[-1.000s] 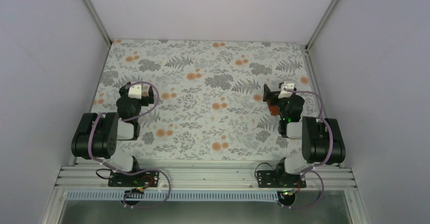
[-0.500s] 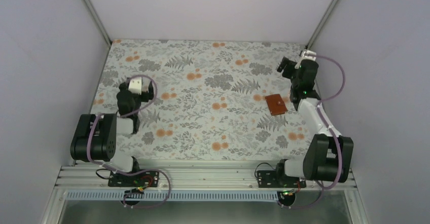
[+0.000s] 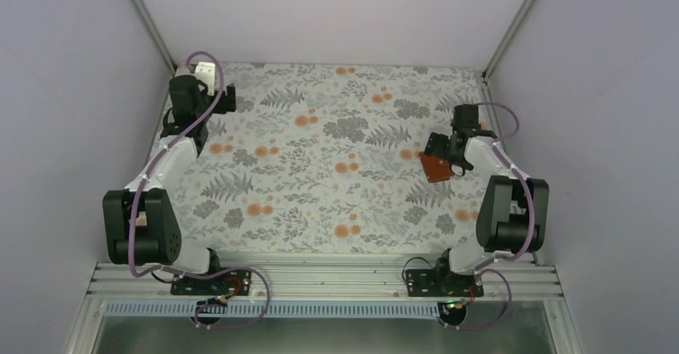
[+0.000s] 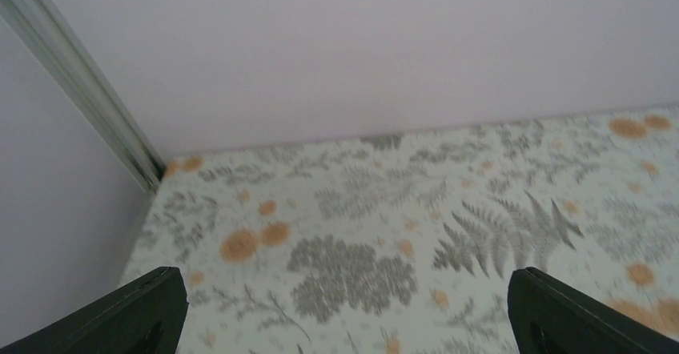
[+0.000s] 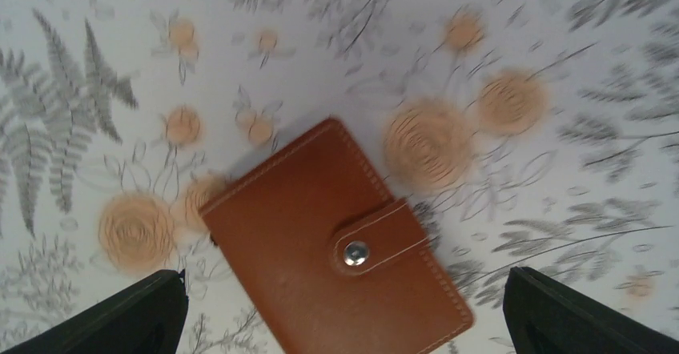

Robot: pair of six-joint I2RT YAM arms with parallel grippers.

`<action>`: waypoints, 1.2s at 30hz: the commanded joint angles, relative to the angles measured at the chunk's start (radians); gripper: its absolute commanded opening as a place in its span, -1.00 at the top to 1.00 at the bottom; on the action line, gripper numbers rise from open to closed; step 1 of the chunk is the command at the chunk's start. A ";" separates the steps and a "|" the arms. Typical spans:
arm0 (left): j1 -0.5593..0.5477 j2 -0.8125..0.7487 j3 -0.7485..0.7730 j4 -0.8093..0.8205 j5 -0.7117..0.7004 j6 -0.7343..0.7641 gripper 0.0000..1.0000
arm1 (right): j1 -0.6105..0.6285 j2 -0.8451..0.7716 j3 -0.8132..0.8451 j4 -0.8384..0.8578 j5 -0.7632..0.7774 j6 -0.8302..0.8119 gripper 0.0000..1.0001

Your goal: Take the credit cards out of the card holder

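My right hand (image 5: 344, 322), spread wide, hovers above the snapped-shut card holder (image 5: 312, 266) lying on the bench (image 5: 560, 42): approach step; next, I judge, descend and pick it up.

The left arm (image 3: 164, 162) stretches far forward along its own side and bends inward at its end; the left gripper (image 3: 230, 98) points roughly level, tilted slightly down, its fingers (image 4: 144, 314) spread wide apart; the right arm (image 3: 504, 210) stands folded, its forearm reaching forward and inward; the right gripper (image 3: 439, 146) points down at a tilt, its fingers (image 5: 576, 314) likewise spread wide.
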 commanded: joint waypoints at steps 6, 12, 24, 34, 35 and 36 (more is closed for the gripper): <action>0.005 -0.050 0.021 -0.211 0.111 0.007 -1.00 | 0.006 0.219 -0.004 -0.142 -0.058 -0.064 -0.99; 0.007 -0.046 0.020 -0.217 0.150 0.006 -1.00 | 0.019 0.267 0.009 -0.159 0.066 -0.042 -0.99; 0.007 -0.036 0.033 -0.237 0.188 0.017 -1.00 | 0.108 0.350 0.066 -0.149 -0.012 -0.056 -0.83; 0.007 0.020 0.086 -0.317 0.217 0.046 -1.00 | 0.301 0.354 0.179 -0.115 -0.069 0.014 -0.48; 0.006 0.024 0.094 -0.329 0.227 0.050 -1.00 | 0.324 0.355 0.196 -0.106 -0.080 0.022 -0.46; 0.006 0.027 0.099 -0.340 0.238 0.053 -1.00 | 0.346 0.354 0.212 -0.091 -0.095 0.026 -0.43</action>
